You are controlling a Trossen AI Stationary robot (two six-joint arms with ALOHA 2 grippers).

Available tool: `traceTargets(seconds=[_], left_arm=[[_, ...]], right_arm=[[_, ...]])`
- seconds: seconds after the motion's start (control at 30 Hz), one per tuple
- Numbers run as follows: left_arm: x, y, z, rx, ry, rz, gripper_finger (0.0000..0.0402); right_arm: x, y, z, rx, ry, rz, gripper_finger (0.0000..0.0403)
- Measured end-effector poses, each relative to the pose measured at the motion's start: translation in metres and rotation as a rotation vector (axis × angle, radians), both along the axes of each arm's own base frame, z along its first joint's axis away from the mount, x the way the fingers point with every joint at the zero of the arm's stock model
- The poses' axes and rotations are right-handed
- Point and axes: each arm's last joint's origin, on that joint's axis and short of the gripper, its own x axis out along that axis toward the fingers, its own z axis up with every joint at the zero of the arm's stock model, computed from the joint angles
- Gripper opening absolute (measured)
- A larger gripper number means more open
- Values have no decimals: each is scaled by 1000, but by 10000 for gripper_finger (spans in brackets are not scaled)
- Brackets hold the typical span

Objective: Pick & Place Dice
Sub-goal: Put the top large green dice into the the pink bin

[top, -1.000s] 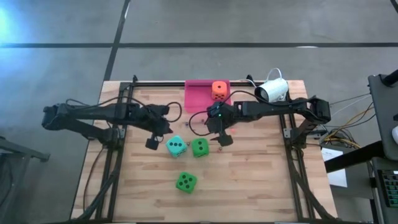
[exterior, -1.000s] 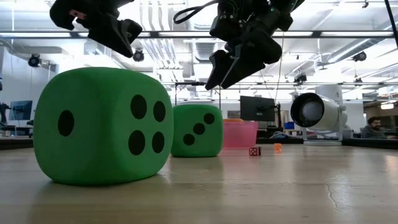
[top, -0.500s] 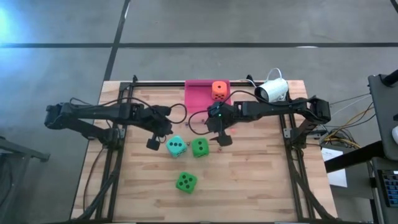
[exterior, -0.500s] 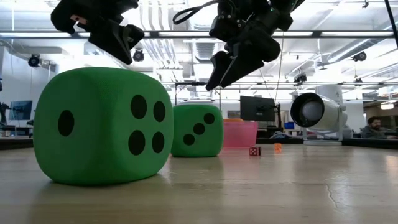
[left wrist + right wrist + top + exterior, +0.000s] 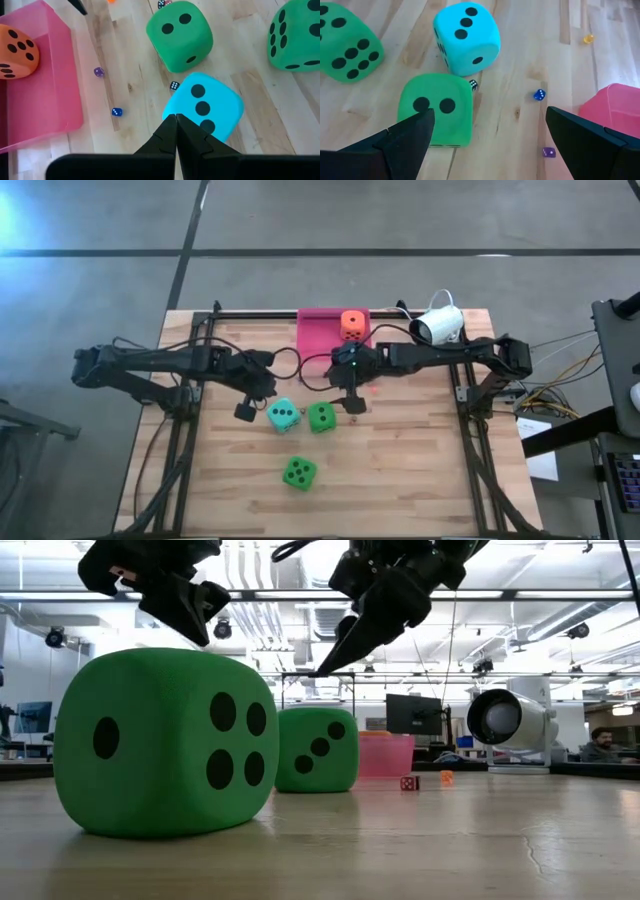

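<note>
Wooden planks make up the surface [image 5: 400, 470], with a pink tray [image 5: 318, 335] at its far edge and a white camera [image 5: 440, 326] beside that. One orange die [image 5: 351, 325] already sits in the tray. Three dice remain on the wood: a teal die [image 5: 283, 415] and a green die [image 5: 321, 417] just beside each other mid-surface, and a second green die [image 5: 299, 472] nearer the front edge, apart from the pair. A few tiny dice [image 5: 539, 94] lie scattered near them.

The cubes look like soft foam, so they are probably light and springy, with rounded edges. A squeeze should dent rather than damage them, and the sensible hold is across two opposite flat faces, near the middle, so a cube does not pop out sideways.

The right pincer [image 5: 350, 402] hangs above the surface with its jaws spread wide, just beside the mid-surface green die on the tray side; in its wrist view that die [image 5: 436, 109] lies ahead of the two fingers [image 5: 410, 135], not yet between them. The left pincer [image 5: 244, 410] is pressed fully closed and holds nothing, hovering just to the left of the teal die [image 5: 204, 107].
</note>
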Motion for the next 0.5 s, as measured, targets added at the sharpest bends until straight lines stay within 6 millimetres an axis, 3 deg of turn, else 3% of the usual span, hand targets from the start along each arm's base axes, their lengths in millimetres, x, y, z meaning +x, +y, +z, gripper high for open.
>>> traceTargets(seconds=[0.3, 0.5], left_arm=[[0, 0, 0, 3, 0, 2, 8], [0, 0, 0, 3, 0, 2, 8]], right_arm=[[4, 33, -3, -2, -7, 92, 380], [14, 39, -13, 55, -18, 52, 380]])
